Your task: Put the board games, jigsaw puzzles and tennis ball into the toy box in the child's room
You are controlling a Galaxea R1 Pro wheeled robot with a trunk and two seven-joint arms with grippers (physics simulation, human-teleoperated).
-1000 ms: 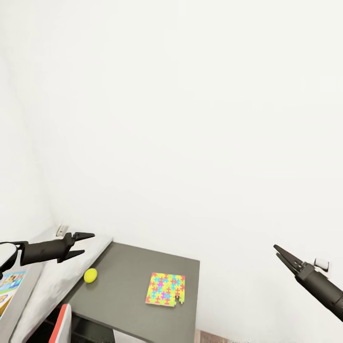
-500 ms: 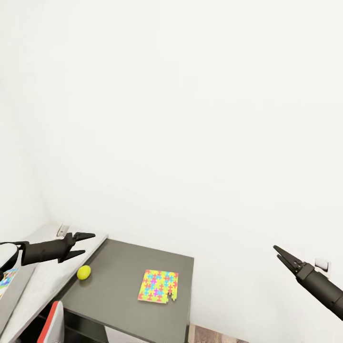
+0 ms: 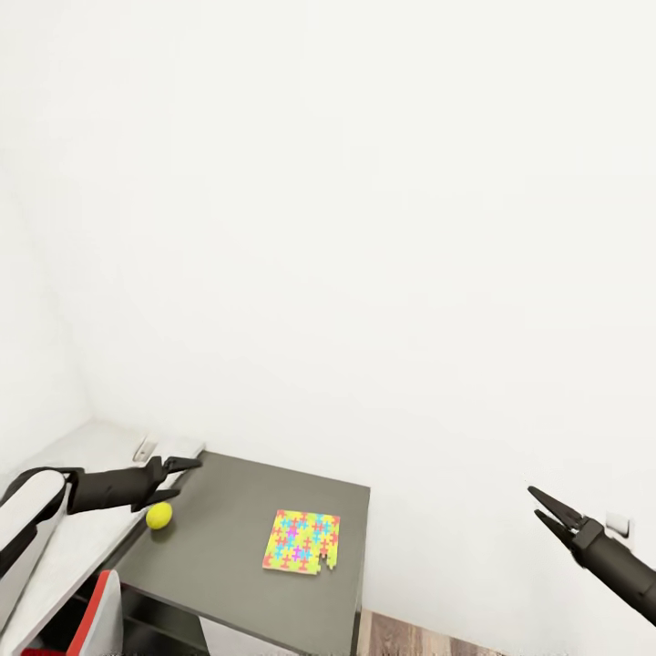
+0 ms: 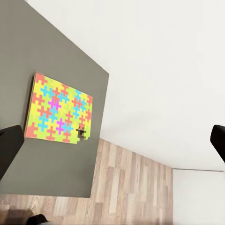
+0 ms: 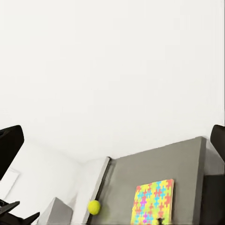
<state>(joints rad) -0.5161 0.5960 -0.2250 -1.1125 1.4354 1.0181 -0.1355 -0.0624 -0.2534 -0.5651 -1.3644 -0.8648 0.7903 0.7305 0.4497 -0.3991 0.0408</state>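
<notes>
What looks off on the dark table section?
The jigsaw puzzle has a notch at one corner where a piece looks missing or loose, seen in the left wrist view too. The tennis ball sits normally.

**White corner, wood floor**

Ahead of my jaws stands a plain white wall [image 3: 364,228], evenly lit and bare. A second white wall [image 3: 32,346] meets it beyond my left jaws. Under my right jaws runs a light brown wood-plank floor [image 4: 126,183], with a small white wall socket [image 3: 618,524] just beside them.

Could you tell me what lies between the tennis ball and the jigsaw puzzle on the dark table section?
Nothing: in the head view, only bare dark tabletop separates the tennis ball from the jigsaw puzzle.
</notes>
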